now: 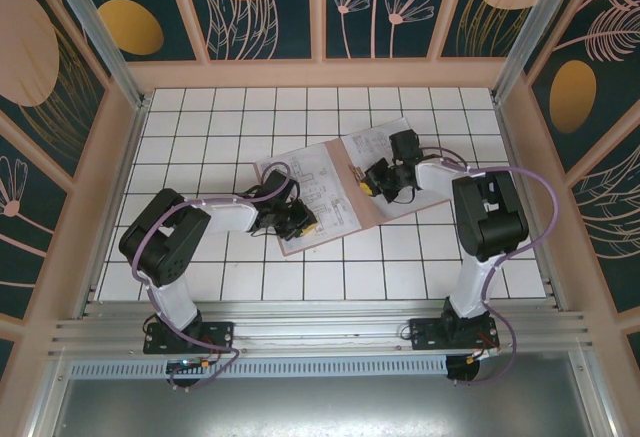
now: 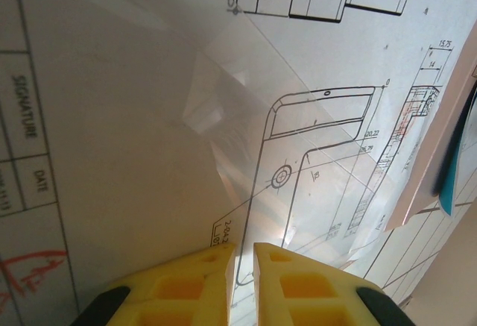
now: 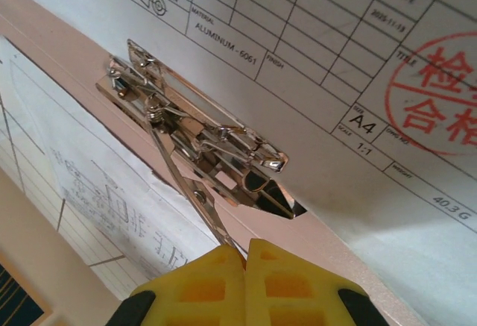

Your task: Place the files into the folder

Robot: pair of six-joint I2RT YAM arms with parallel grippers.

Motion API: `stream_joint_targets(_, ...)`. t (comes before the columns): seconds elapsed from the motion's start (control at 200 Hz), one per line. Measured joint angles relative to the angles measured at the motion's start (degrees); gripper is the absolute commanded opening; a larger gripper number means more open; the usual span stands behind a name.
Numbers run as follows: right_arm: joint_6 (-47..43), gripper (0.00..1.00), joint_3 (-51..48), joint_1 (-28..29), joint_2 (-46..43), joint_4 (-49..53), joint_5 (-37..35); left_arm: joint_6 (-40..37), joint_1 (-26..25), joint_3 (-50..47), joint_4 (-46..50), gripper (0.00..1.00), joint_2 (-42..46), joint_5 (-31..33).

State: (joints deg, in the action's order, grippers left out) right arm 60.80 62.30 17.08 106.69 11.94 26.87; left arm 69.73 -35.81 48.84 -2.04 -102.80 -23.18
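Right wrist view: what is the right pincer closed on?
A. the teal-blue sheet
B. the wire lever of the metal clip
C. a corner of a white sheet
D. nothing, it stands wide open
B: the right pincer is shut, and the wire lever of the metal clip runs down into its tip.

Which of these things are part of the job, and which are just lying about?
Part of the job: folder, printed sheets, teal sheet, metal clip, left gripper, right gripper.
Just surroundings: tiled table, patterned walls.
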Motion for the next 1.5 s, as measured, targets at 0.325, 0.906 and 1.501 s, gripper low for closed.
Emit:
stream_joint_targets(0.325, -1.1, 0.04, 2.9, 1.1, 1.6, 4.4, -3.6, 0.0, 0.0, -0.5, -1.1, 0.17, 0.0, -0.2)
stream_joint_targets(0.906, -2.0, 0.03, 6.7, 2.8, 3.9, 9.7, -10.3, 0.0, 0.0, -0.9, -1.9, 0.17, 0.0, -0.2)
stream_joint_targets(1.501, 1.0, 0.07, 2.5, 2.0, 2.7, 3.6, -5.9, 0.0, 0.0, -0.9, -1.9, 0.18, 0.0, -0.3)
